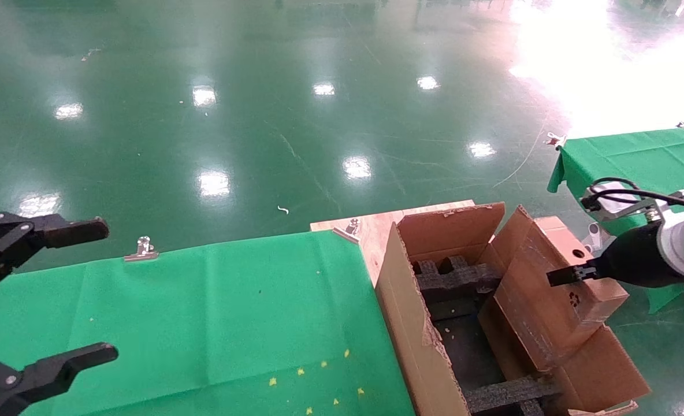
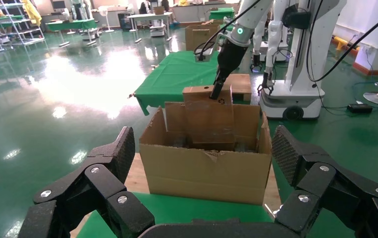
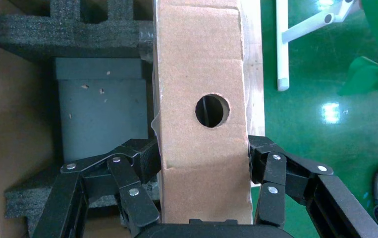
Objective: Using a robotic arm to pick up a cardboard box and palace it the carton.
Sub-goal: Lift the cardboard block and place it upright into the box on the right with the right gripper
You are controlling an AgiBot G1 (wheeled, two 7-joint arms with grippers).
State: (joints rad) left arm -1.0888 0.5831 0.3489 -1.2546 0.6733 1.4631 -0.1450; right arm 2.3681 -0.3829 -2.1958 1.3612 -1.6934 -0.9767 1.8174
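Glossy green floor, a green-draped surface (image 1: 203, 323), and our carton (image 1: 417, 323) at its right end.

Our right gripper (image 3: 204, 163) has its fingers (image 3: 142, 158) clenched on the box (image 1: 556, 289), held tilted over the carton's foam (image 1: 457, 277). Our left gripper (image 1: 36, 300) hovers at the surface's left edge, fingers spread, empty.

No readable words or numbers anywhere; the only sign I see is a small recycling symbol printed on the cardboard box (image 1: 556, 289) between my jaws.
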